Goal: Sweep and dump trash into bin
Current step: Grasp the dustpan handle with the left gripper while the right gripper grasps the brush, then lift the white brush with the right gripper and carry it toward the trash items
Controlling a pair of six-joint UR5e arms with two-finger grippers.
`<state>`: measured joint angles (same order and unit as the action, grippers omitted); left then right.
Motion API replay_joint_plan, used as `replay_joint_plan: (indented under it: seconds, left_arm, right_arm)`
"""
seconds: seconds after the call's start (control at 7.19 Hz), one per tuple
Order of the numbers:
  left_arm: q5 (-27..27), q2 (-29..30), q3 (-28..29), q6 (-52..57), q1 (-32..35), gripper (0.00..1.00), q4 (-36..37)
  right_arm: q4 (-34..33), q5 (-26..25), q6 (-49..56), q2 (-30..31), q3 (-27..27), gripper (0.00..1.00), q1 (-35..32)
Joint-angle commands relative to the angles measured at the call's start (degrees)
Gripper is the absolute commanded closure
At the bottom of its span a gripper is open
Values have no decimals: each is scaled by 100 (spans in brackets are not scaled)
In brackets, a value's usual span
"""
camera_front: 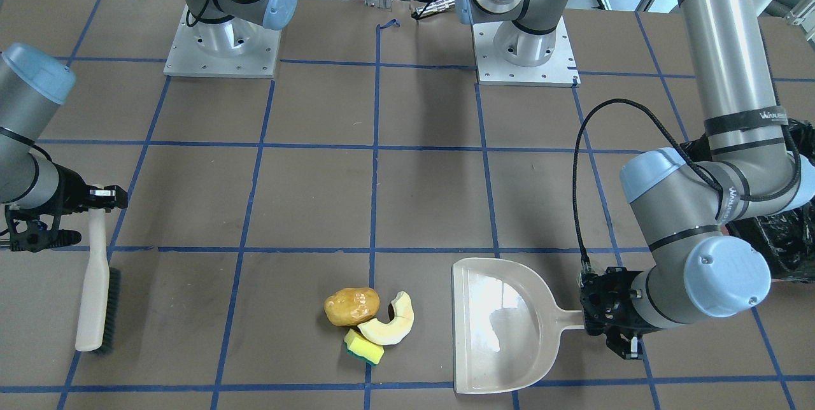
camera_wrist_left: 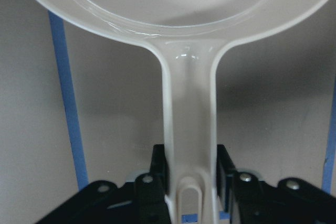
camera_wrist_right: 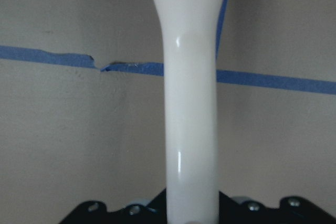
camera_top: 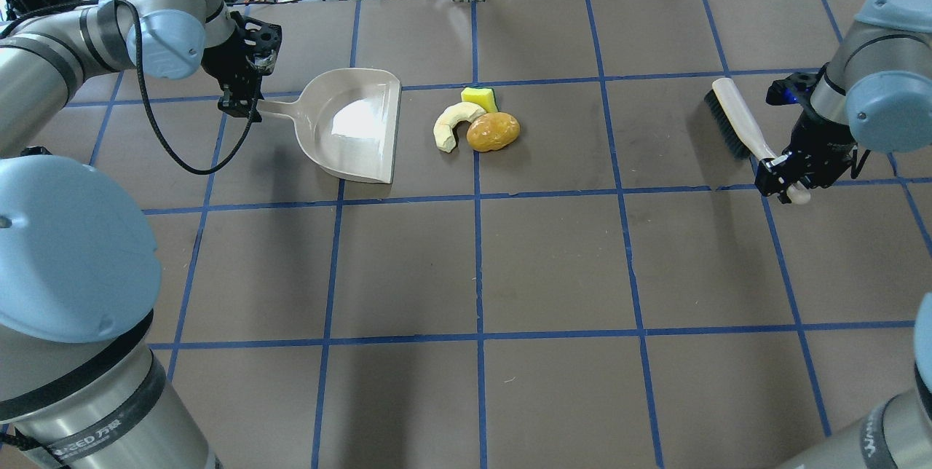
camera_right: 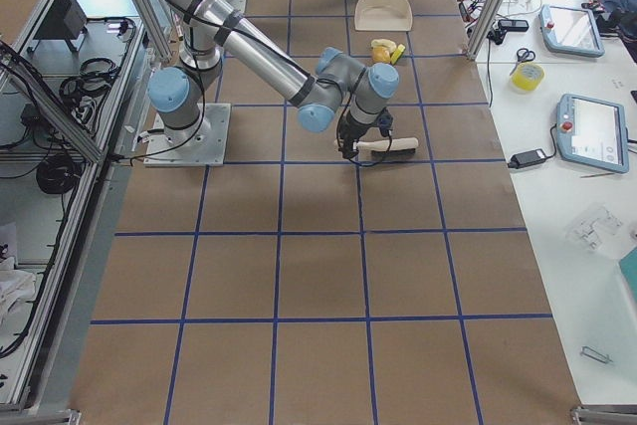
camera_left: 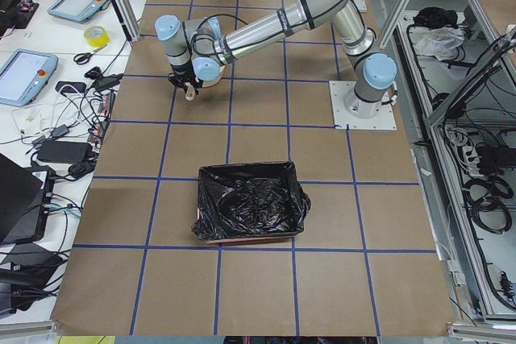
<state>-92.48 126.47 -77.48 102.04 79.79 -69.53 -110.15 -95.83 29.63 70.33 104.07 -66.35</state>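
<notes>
The left fingers [camera_wrist_left: 159,178] pinch the dustpan [camera_front: 503,327] handle. The right fingers [camera_front: 116,196] clamp the brush [camera_front: 95,295] handle. The trash [camera_front: 382,328] lies on the bench [camera_front: 305,193] near the dustpan's mouth.

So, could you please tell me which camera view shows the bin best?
The exterior left view: the black-lined bin sits there whole and unobstructed. The front-facing view catches only a sliver at its right edge; the overhead, exterior right and wrist views show none of it.
</notes>
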Motion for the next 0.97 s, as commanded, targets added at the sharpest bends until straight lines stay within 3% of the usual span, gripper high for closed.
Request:
replay_joint_plan:
  seconds: [0.0, 0.28, 0.42, 0.84]
  left_arm:
    - [-7, 18, 31, -17, 2, 75, 1]
    - [-7, 18, 40, -87, 10, 78, 10]
    - [-7, 27, 31, -209, 10, 79, 10]
    - [-51, 36, 31, -219, 10, 79, 19]
  right_arm:
    - [-16, 12, -2, -45, -1, 59, -9]
    - [-24, 21, 7, -54, 8, 43, -9]
    - [-25, 21, 7, -54, 8, 41, -9]
    - [-7, 29, -2, -37, -1, 51, -9]
